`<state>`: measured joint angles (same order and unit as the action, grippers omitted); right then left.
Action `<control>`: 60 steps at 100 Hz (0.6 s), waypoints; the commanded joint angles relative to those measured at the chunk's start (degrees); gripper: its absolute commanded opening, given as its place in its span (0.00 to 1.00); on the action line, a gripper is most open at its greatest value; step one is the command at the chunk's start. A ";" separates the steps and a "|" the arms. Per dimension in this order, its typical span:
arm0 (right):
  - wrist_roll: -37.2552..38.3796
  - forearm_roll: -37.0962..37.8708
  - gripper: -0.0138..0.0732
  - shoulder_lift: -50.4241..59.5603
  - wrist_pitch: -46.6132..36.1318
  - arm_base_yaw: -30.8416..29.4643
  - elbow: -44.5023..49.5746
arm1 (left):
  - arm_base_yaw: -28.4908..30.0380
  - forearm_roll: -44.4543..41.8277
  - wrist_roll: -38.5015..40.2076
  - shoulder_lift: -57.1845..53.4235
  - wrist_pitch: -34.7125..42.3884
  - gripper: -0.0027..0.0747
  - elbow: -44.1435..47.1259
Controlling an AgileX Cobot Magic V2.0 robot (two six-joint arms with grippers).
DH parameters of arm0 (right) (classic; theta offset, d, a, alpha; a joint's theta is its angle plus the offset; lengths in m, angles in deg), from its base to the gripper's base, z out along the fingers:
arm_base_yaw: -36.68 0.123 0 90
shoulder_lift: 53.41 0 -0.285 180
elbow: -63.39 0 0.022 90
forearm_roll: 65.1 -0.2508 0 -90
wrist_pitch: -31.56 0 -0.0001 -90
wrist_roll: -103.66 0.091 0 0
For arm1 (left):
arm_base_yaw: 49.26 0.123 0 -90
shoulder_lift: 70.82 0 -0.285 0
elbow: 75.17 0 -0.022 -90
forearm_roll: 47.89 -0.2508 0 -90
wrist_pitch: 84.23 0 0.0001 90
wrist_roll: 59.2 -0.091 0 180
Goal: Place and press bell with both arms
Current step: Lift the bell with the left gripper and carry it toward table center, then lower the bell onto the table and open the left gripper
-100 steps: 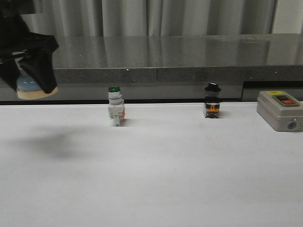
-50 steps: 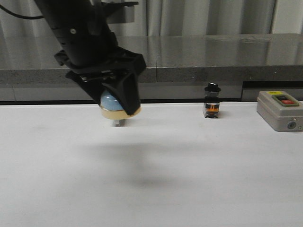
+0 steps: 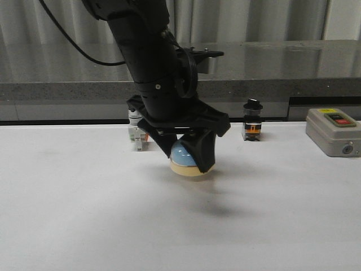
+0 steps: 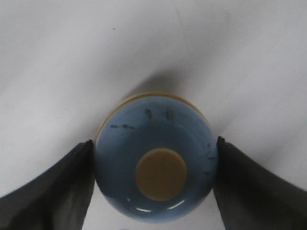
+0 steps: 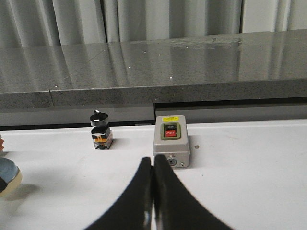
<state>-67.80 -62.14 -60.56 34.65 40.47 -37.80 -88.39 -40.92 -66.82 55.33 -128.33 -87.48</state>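
My left gripper (image 3: 189, 161) is partly open around the light-blue bell (image 3: 184, 158) and holds it by its dome, just above the white table near the middle. In the left wrist view the bell (image 4: 156, 158) sits between the two black fingers (image 4: 57, 187), its cream knob facing the camera. The bell's edge also shows in the right wrist view (image 5: 7, 175). My right gripper (image 5: 153, 165) is shut and empty, well above the table in front of the grey switch box; it is out of the front view.
A green-capped white push-button (image 3: 135, 130) stands partly behind the left arm. A black-capped switch (image 3: 252, 121) and a grey ON/OFF switch box (image 3: 334, 131) stand at the back right. A dark stone ledge (image 3: 254, 73) runs behind the table.
The left arm has carried the bell from the far left to the table's middle and lowered it close to the surface. The switches have not moved.
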 commanded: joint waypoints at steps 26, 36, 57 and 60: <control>-0.51 -0.05 0.08 0.77 -4.73 -0.27 -1.05 | -0.62 0.70 0.02 -2.35 1.63 0.39 -2.05; -0.51 -0.05 0.08 0.77 -4.73 -0.27 -1.05 | -0.62 0.81 0.02 -1.19 1.15 0.43 -2.05; -0.51 -0.05 0.08 0.77 -4.73 -0.27 -1.05 | -0.62 0.81 0.02 -0.16 0.12 0.68 -2.05; -0.51 -0.05 0.08 0.77 -4.73 -0.27 -1.05 | -0.62 0.81 0.02 -0.16 0.12 0.72 -2.05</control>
<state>-67.80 -62.14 -60.56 34.65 40.47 -37.80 -88.52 -40.92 -66.82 58.55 -129.38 -87.88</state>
